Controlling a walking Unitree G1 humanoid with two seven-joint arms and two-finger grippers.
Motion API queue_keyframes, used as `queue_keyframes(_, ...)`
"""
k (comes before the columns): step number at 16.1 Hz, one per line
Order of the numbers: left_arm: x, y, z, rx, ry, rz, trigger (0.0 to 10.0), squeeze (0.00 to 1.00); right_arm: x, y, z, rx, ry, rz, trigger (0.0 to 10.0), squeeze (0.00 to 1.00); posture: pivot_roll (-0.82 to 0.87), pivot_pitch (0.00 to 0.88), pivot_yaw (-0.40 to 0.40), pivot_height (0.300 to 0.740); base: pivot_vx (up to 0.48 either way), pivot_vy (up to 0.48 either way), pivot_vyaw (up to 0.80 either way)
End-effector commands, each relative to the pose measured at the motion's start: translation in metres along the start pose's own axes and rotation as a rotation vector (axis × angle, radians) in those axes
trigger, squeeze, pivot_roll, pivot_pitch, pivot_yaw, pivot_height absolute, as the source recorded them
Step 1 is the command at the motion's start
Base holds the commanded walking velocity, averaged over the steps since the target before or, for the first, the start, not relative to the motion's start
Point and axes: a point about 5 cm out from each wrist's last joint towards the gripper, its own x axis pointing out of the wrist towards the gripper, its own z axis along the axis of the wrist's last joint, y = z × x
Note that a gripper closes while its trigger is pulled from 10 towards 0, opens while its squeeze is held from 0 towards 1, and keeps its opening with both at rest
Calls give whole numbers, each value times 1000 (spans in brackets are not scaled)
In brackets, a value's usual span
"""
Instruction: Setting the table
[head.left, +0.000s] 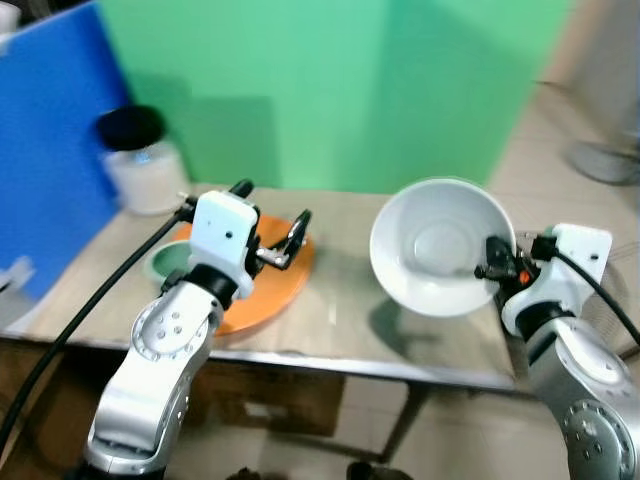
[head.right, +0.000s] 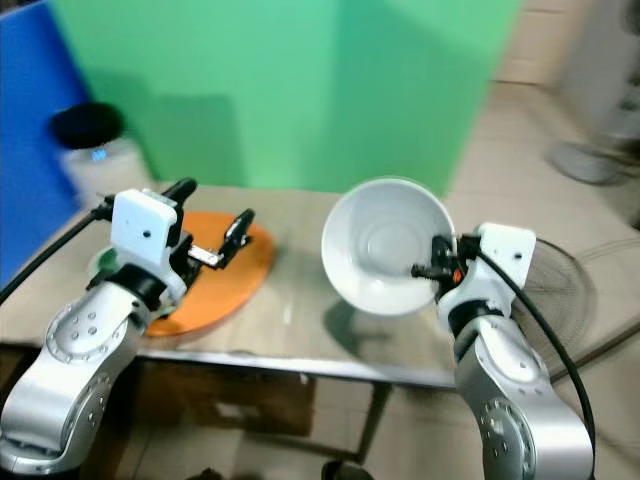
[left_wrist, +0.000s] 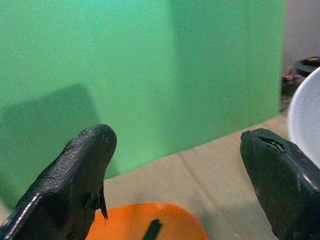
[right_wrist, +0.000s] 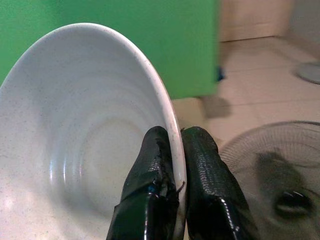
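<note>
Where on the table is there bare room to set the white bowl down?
Bare tabletop lies between the orange plate and the white bowl, which the right tool holds tilted. The table's left end is crowded: the plate, a green dish, the open left tool over them.

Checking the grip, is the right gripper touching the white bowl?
Touching: the right wrist view shows the right gripper pinching the white bowl rim.

The round orange plastic plate (head.left: 262, 285) lies on the left part of the beige tabletop (head.left: 345, 320). A pale green dish (head.left: 170, 262) sits at the plate's left edge. The white ceramic bowl (head.left: 440, 245) is held tilted above the tabletop's right part, right of the plate. A white jar with a black lid (head.left: 143, 160) stands at the back left corner, with the green backdrop panel (head.left: 330, 90) behind the tabletop.
</note>
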Motion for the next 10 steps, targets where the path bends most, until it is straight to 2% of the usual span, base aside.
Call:
queue_keyframes(1,-3,7,-10,17,41,54,10000,43,-7,-2,7,-10,-44,-8,10000,0,89,0,16,740,0,0,-800)
queue_keyframes(5,-6,9,-12,27,48,61,10000,39,-7,6,4,-41,-31,20,10000,0,95,0,7,740,0,0,-800)
queue_keyframes(10,-10,6,-15,-2,58,70,10000,39,-6,8,1,-58,-8,19,10000,0,93,0,-3,740,0,0,-800)
